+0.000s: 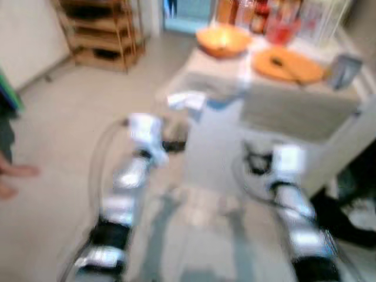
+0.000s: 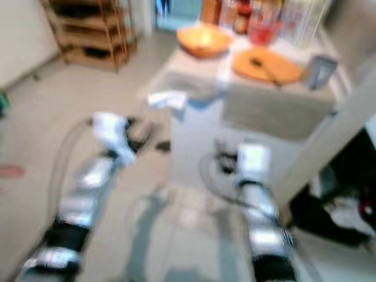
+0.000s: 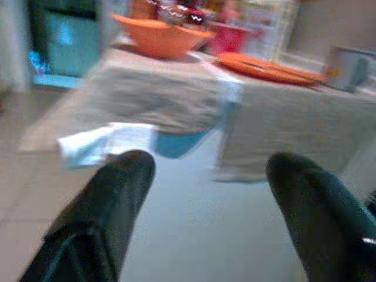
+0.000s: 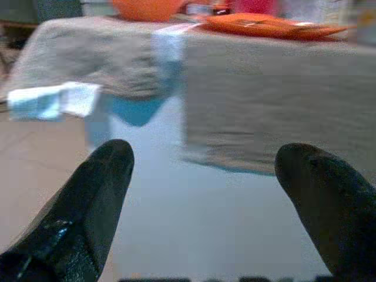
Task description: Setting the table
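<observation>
The picture is blurred by motion. A table (image 1: 214,141) draped with grey mats (image 1: 294,108) stands ahead. On it are an orange bowl (image 1: 223,40), an orange plate (image 1: 288,64) with a dark utensil lying on it, a grey cup (image 1: 343,70) and a red container (image 1: 281,29). A white cloth (image 1: 187,100) hangs off the near left corner. My left gripper (image 3: 208,170) is open and empty, low in front of that corner. My right gripper (image 4: 205,158) is also open and empty, below the table's front edge.
A wooden shelf unit (image 1: 106,35) stands at the back left. Part of a person (image 1: 14,173) shows at the left edge. Dark clutter (image 1: 346,217) lies on the floor to the right of the table. Bottles stand behind the bowl.
</observation>
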`<state>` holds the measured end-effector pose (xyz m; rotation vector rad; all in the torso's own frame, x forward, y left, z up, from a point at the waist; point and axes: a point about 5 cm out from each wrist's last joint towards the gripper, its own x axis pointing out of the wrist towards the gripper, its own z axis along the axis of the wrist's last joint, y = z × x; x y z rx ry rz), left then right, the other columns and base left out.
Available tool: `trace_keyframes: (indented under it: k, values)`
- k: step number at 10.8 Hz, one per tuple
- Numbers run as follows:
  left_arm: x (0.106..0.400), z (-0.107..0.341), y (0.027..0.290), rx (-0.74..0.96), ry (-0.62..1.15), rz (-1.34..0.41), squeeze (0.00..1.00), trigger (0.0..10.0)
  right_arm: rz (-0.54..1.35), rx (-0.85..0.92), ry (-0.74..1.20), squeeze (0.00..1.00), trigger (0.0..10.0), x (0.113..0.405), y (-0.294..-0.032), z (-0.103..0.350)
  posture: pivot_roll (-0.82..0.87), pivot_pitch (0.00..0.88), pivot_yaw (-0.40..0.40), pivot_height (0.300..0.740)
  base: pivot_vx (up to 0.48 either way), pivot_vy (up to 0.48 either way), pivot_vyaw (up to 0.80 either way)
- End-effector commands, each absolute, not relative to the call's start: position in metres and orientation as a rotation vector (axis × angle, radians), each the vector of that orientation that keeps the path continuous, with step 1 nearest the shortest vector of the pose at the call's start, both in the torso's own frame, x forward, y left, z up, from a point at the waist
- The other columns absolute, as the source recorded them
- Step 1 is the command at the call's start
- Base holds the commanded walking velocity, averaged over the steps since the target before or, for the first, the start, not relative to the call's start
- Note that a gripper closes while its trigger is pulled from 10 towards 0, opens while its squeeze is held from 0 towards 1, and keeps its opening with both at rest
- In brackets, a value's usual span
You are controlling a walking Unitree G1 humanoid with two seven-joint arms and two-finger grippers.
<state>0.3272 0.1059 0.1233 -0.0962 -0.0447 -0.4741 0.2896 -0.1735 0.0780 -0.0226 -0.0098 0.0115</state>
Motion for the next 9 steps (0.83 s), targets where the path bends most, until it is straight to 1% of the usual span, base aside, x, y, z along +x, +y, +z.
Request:
trace_keyframes:
  k: [1,5,7,8,9]
  values:
    - [0.330,0.125,0.119,-0.057,-0.051,-0.438,1.00,10.0,0.029,-0.007,-0.023,0.00,10.0,0.291,-0.165,0.080,0.07,0.000,-0.031,0.740,0.000,0.000,0.00]
    - [0.331,0.124,0.119,-0.043,-0.053,-0.410,1.00,10.0,0.028,-0.020,-0.023,0.00,10.0,0.291,-0.166,0.080,0.07,0.000,-0.036,0.740,0.000,0.000,0.00]
    - [0.331,0.128,0.118,-0.048,-0.079,-0.401,1.00,10.0,-0.010,-0.014,-0.090,0.00,10.0,0.290,-0.170,0.088,0.07,0.000,-0.030,0.740,0.000,0.000,0.00]
    - [0.330,0.129,0.117,-0.013,-0.090,-0.400,1.00,10.0,-0.027,-0.026,-0.110,0.00,10.0,0.290,-0.172,0.091,0.07,0.000,-0.029,0.740,0.000,0.000,0.00]
    - [0.329,0.133,0.117,-0.011,-0.121,-0.404,0.10,10.0,-0.049,-0.028,-0.138,0.00,10.0,0.289,-0.174,0.096,0.07,0.000,-0.029,0.740,0.000,0.000,0.00]
